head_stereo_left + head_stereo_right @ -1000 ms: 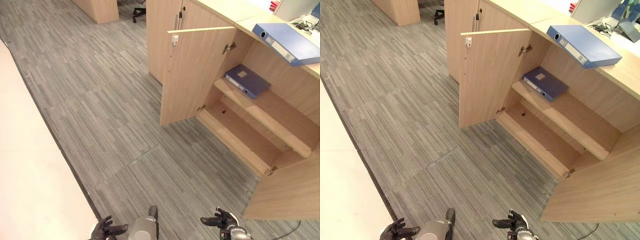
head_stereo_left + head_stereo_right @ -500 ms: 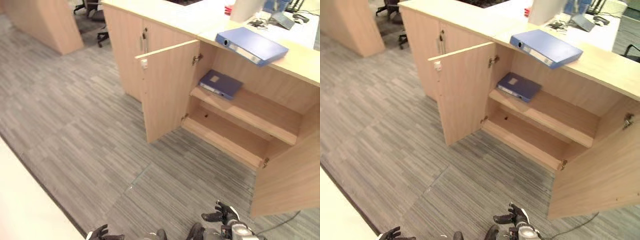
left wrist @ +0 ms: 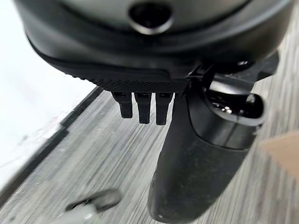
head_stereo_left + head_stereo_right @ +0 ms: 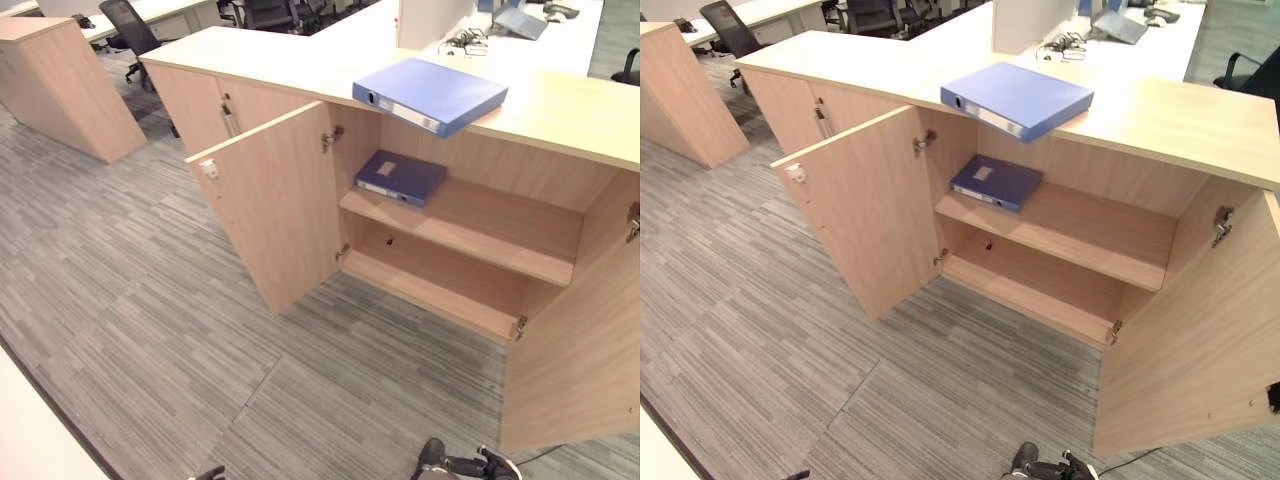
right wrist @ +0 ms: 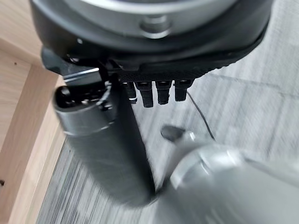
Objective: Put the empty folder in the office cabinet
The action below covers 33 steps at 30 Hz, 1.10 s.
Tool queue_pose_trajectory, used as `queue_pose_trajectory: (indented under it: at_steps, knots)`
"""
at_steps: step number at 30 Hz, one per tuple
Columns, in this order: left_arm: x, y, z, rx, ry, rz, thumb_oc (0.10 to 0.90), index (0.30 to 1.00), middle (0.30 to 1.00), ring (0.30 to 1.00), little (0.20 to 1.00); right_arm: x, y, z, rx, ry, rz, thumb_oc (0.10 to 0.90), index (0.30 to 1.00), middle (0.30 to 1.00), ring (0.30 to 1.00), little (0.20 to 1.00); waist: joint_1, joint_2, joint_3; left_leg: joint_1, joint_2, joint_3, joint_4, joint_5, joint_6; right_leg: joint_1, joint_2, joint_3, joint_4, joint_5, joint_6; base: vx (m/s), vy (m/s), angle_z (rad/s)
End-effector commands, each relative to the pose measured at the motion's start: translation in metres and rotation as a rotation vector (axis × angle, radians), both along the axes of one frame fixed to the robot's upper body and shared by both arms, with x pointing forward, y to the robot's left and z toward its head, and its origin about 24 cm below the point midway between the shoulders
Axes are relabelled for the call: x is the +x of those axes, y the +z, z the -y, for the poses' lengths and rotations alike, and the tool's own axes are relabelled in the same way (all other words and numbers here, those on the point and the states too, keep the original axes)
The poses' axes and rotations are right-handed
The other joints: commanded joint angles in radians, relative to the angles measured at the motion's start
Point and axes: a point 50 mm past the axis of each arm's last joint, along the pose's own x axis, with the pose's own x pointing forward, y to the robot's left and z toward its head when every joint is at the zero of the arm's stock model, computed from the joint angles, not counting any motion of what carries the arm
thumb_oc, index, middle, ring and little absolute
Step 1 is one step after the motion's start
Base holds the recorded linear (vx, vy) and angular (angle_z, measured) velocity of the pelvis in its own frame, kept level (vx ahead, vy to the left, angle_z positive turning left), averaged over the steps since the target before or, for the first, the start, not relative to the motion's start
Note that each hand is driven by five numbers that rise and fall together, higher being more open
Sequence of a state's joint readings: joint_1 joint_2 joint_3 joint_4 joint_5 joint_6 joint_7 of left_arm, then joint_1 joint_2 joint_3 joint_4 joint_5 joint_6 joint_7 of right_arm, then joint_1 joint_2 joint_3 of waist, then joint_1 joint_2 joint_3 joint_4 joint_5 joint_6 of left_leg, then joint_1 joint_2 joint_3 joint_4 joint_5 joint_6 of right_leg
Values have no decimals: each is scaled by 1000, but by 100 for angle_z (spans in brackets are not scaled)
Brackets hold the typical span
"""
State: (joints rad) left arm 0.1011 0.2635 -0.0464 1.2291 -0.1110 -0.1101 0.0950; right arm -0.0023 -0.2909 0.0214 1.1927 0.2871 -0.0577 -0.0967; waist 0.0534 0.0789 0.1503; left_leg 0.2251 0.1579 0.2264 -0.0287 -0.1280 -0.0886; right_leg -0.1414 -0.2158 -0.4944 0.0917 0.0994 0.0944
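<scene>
- The blue folder (image 4: 432,93) is seen lying flat on the light countertop (image 4: 570,110), directly above the open office cabinet (image 4: 470,250); one corner juts slightly over the front edge.
- A second, darker blue folder (image 4: 399,177) is laid flat on the cabinet's upper shelf (image 4: 500,225), at the shelf's left end.
- Both cabinet doors are swung wide: the left door (image 4: 270,215) stands out over the grey carpet (image 4: 130,300), and the right door (image 4: 575,350) is seen close to the camera.
- Compared with half a second ago, the whole scene is framed from a raised angle, with more of the countertop and the office chairs (image 4: 130,30) beyond it taken in; the folders themselves are not displaced.
- The right hand (image 4: 470,466) is now seen lower at the bottom edge than before; in the right wrist view its fingers (image 5: 159,93) are extended and nothing is held.
- The left hand (image 3: 196,154) is shown in its wrist view with straight fingers (image 3: 142,109) and a relaxed thumb, empty, above the carpet.
</scene>
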Motion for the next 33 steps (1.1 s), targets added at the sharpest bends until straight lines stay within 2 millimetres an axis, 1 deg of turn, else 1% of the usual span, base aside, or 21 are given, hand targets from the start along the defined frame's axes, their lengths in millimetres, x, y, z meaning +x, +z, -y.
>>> queue_pose_trajectory:
  at_steps: [1,2,3,4,6,7,9,12,14,17,18,19,20,21,22,23,25,28,29,31,33]
  knots:
    - [30,13,-21,72,-25,93,800,900,900,900,900,15,8,8,-33,4,60,800,900,900,900,900,5,-15,32,-20,26,-112,134,-62,-38,9,-75,-8,-71,13,113,443,-410,-8]
    - [32,13,-20,66,-22,101,800,900,900,900,900,24,11,9,-44,36,81,800,900,900,900,900,11,-13,22,-37,62,-115,188,27,-72,33,-20,-26,-100,-18,83,445,-411,1]
    - [34,13,-19,61,-22,107,800,900,900,900,900,27,13,9,-45,41,95,800,900,900,900,900,14,-11,19,-44,76,-116,218,67,-84,51,8,-35,-121,-35,64,509,-494,5]
    - [41,15,-16,51,-28,139,800,900,900,900,900,34,16,9,-48,45,126,800,900,900,900,900,16,-14,26,-85,96,-113,314,162,-100,92,45,-39,-161,-63,36,353,-348,-16]
    - [50,16,-12,37,-43,172,800,900,900,900,900,42,20,10,-52,61,149,800,900,900,900,900,12,-22,33,-125,117,-102,430,211,-96,116,72,-34,-173,-105,-1,336,-317,-29]
    - [58,18,-10,34,-44,194,800,900,900,900,900,43,21,12,-54,55,151,800,900,900,900,900,11,-29,42,-162,131,-77,496,218,-85,137,86,-21,-176,-140,-20,312,-247,-43]
    - [66,19,-4,20,-51,215,800,900,900,900,900,44,21,12,-56,48,148,800,900,900,900,900,17,-34,56,-215,112,-82,496,167,-64,160,88,-6,-177,-161,-21,241,-129,-28]
    - [67,18,3,6,-73,215,800,900,900,900,900,42,20,13,-59,54,132,800,900,900,900,900,29,-51,63,-297,66,-84,413,64,-34,200,82,17,-179,-185,-12,224,-4,-5]
    - [64,16,4,1,-75,201,800,900,900,900,900,40,18,12,-57,63,125,800,900,900,900,900,39,-54,67,-321,45,-93,321,45,-31,227,87,31,-178,-201,-8,229,61,-4]
    - [58,14,4,2,-69,179,800,900,900,900,900,37,17,9,-55,86,112,800,900,900,900,900,61,-50,83,-359,17,-159,172,127,-43,285,115,61,-175,-231,-15,234,68,-54]
    - [57,13,4,2,-68,171,800,900,900,900,900,38,16,7,-55,97,109,800,900,900,900,900,71,-42,90,-398,8,-192,124,193,-37,290,126,65,-167,-231,-21,320,123,-60]
    - [53,12,3,4,-65,153,800,900,900,900,900,39,15,3,-59,127,103,800,900,900,900,900,92,-38,99,-428,3,-251,32,230,-42,320,143,95,-148,-268,-28,427,171,-45]
    - [50,11,2,7,-56,140,800,900,900,900,900,43,15,-1,-64,167,99,800,900,900,900,900,111,-39,107,-470,14,-294,-27,253,-46,340,158,129,-126,-302,-35,583,191,-35]
    - [45,10,0,9,-50,120,800,900,900,900,900,45,15,-5,-71,212,90,800,900,900,900,900,127,-41,115,-499,27,-301,-44,263,-49,364,172,157,-111,-332,-37,577,253,-55]
    - [39,8,-2,11,-45,98,800,900,900,900,900,46,14,-9,-70,242,84,800,900,900,900,900,148,-48,115,-513,32,-306,-41,270,-51,383,178,183,-101,-351,-35,600,341,-81]
    - [32,6,-3,10,-44,73,800,900,900,900,900,45,11,-16,-56,268,79,800,900,900,900,900,167,-52,102,-496,33,-335,-39,282,-52,402,186,208,-112,-354,-20,501,339,-102]
    - [29,6,-5,20,-50,60,800,900,900,900,900,44,10,-21,-45,274,77,800,900,900,900,900,173,-61,95,-492,33,-333,-27,304,-51,413,175,226,-119,-357,-11,334,309,-87]
    - [33,10,-12,53,-71,62,800,900,900,900,900,42,6,-29,-16,251,74,800,900,900,900,900,170,-94,71,-487,17,-301,-7,308,-31,402,135,239,-91,-343,16,320,409,-32]
    - [43,14,-17,81,-87,87,800,900,900,900,900,43,4,-38,12,240,78,800,900,900,900,900,161,-117,55,-460,1,-251,-9,284,-1,345,103,241,-1,-318,45,401,652,-9]
    - [66,24,-23,111,-110,160,800,900,900,900,900,49,4,-48,39,245,100,800,900,900,900,900,156,-134,30,-411,-34,-190,-28,234,48,259,48,199,156,-224,111,363,628,-89]
    - [65,29,-36,133,-91,167,800,900,900,900,900,51,5,-48,44,245,108,800,900,900,900,900,148,-126,29,-373,-50,-162,-41,211,67,228,8,147,271,-162,146,189,367,-62]
